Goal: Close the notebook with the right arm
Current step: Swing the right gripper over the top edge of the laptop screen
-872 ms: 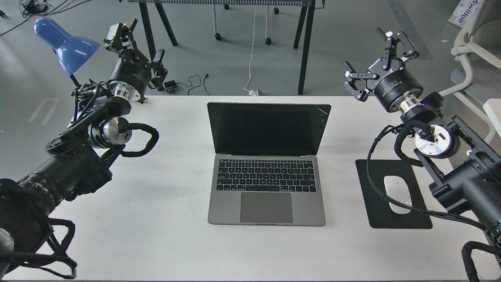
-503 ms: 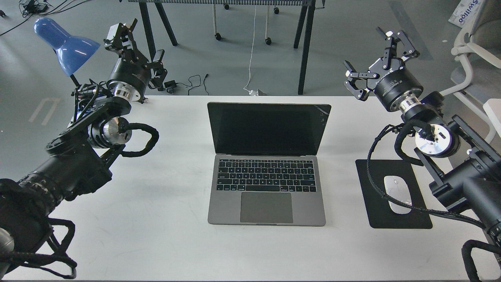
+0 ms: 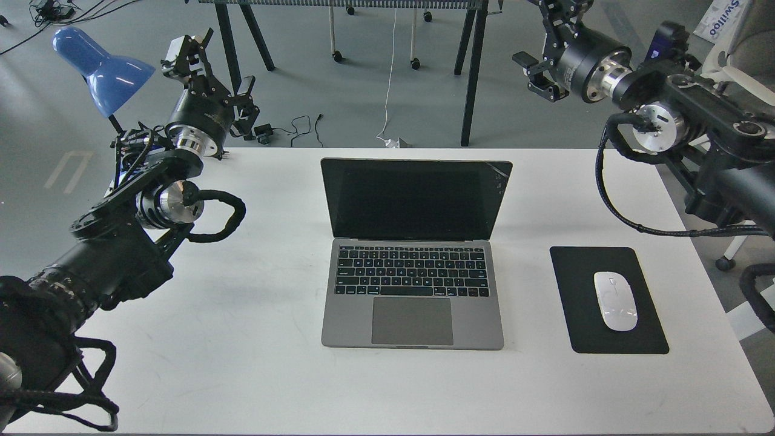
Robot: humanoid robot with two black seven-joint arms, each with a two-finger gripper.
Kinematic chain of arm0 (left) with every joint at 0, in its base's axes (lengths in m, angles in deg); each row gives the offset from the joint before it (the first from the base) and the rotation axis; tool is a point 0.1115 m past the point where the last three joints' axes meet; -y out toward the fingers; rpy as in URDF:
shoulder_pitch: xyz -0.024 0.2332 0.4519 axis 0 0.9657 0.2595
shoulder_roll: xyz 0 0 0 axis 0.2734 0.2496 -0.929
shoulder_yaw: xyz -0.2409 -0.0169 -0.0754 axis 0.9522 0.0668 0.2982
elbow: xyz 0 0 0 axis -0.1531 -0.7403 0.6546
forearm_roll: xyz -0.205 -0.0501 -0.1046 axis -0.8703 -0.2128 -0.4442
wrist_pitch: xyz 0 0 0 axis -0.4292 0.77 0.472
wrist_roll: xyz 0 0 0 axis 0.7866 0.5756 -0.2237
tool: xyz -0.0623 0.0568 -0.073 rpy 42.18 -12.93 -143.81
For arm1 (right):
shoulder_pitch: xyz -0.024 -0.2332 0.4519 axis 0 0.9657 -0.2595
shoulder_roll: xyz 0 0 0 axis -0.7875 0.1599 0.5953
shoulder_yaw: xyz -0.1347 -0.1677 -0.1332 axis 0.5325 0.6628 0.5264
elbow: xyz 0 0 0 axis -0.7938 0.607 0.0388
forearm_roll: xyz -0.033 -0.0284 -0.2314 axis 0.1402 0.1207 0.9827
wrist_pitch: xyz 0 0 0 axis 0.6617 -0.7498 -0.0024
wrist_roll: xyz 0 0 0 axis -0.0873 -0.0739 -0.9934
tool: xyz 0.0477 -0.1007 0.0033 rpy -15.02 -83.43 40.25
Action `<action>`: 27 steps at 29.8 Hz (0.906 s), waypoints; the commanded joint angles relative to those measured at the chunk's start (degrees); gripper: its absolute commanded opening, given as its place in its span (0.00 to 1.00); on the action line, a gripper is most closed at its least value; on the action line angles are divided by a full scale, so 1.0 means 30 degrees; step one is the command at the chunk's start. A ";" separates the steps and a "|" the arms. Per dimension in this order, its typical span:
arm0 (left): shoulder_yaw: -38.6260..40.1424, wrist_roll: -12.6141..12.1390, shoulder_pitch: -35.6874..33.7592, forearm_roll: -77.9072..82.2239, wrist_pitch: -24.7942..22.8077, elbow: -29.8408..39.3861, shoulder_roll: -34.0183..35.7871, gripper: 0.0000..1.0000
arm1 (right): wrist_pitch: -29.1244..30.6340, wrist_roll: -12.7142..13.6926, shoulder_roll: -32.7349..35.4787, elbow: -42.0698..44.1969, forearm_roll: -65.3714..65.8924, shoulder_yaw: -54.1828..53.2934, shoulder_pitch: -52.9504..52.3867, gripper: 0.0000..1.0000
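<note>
Right gripper (image 3: 539,57) up high, spread unclear; open grey metal notebook (image 3: 413,254) down-left, lid edge crosswise, left gripper (image 3: 209,66) farther.

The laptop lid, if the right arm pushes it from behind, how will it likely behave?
The lid looks thin and rigid, so it would probably swing on its hinge, not flex. The glossy screen may be fragile. The flat base on the table seems unlikely to tip, though it might slide.
</note>
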 commanded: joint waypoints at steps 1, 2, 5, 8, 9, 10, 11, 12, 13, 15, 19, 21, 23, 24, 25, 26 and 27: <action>0.0001 0.0000 0.0000 -0.0003 -0.0001 0.0022 0.0000 1.00 | 0.0497 0.0023 -0.0754 0.0148 0.0011 0.3002 -0.0875 1.00; 0.0001 0.0000 0.0029 -0.0003 -0.0001 0.0022 0.0000 1.00 | 0.0643 -0.0005 -0.0843 0.0090 0.0011 0.3297 -0.0875 1.00; 0.0001 0.0000 0.0029 -0.0003 -0.0001 0.0022 0.0000 1.00 | 0.1695 -0.0006 -0.0844 -0.0086 0.0040 0.3622 -0.0701 1.00; 0.0001 0.0000 0.0029 -0.0032 -0.0001 0.0022 0.0000 1.00 | 0.2430 -0.0006 -0.0843 -0.0145 0.0040 0.3651 -0.0525 1.00; 0.0001 0.0000 0.0030 -0.0032 -0.0001 0.0022 0.0000 1.00 | 0.2635 -0.0006 -0.0814 -0.0145 0.0011 0.3651 -0.0495 1.00; 0.0001 0.0000 0.0030 -0.0003 -0.0001 0.0022 0.0000 1.00 | 0.2898 -0.0006 -0.0843 -0.0145 0.0011 0.3622 -0.0437 1.00; 0.0001 0.0000 0.0030 -0.0032 -0.0001 0.0022 0.0000 1.00 | 0.3219 -0.0006 -0.0843 -0.0174 0.0011 0.3622 -0.0378 1.00; 0.0001 0.0000 0.0030 -0.0003 -0.0001 0.0022 0.0000 1.00 | 0.3513 -0.0006 -0.0814 -0.0203 0.0011 0.3651 -0.0377 1.00; 0.0001 0.0000 0.0030 -0.0003 -0.0001 0.0022 0.0029 1.00 | 0.3632 -0.0006 -0.0814 -0.0262 0.0011 0.3651 -0.0377 1.00; 0.0001 0.0000 0.0030 -0.0032 -0.0001 0.0022 0.0000 1.00 | 0.3749 -0.0006 -0.0756 -0.0292 0.0011 0.3651 -0.0144 1.00; 0.0001 0.0000 0.0030 -0.0032 0.0028 0.0022 0.0000 1.00 | 0.3779 -0.0006 -0.0697 -0.0292 0.0040 0.3739 0.0295 1.00; 0.0001 0.0000 0.0030 -0.0032 -0.0001 0.0022 0.0000 1.00 | 0.3779 -0.0035 -0.0697 -0.0292 0.0040 0.3885 0.0617 1.00; 0.0001 0.0000 0.0030 -0.0032 -0.0001 0.0022 0.0000 1.00 | 0.3779 -0.0035 -0.0668 -0.0292 0.0040 0.4090 0.0706 1.00; 0.0001 0.0000 0.0030 -0.0032 -0.0001 0.0022 0.0000 1.00 | 0.3808 -0.0035 -0.0668 -0.0292 0.0040 0.4207 0.0678 1.00; 0.0001 0.0000 0.0030 -0.0032 -0.0001 0.0022 0.0000 1.00 | 0.3838 -0.0035 -0.0668 -0.0321 0.0040 0.4266 0.0677 1.00; 0.0001 0.0000 0.0030 -0.0032 -0.0001 0.0022 0.0000 1.00 | 0.3838 -0.0035 -0.0668 -0.0321 0.0040 0.4324 0.0677 1.00; 0.0001 0.0000 0.0030 -0.0032 -0.0001 0.0022 0.0000 1.00 | 0.3867 -0.0035 -0.0668 -0.0350 0.0040 0.4354 0.0677 1.00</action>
